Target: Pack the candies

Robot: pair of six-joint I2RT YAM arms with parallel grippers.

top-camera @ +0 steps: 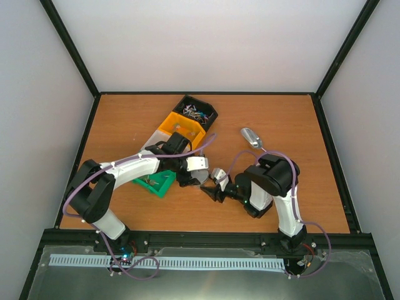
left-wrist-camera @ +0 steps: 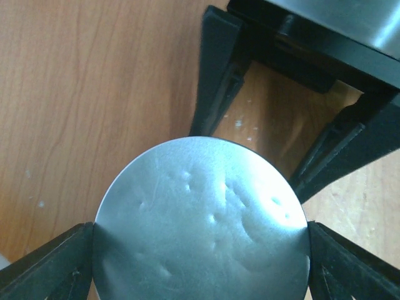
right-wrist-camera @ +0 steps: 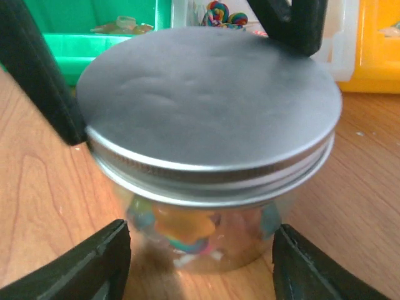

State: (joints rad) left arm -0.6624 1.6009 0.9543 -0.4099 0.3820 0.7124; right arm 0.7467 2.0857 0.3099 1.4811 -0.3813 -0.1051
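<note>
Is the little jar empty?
No, colourful candies show through the clear wall of the jar under its silver lid.

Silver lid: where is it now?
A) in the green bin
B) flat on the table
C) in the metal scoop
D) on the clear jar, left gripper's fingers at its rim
D: the lid sits on the jar, with the left gripper holding a finger against each side of its rim.
</note>
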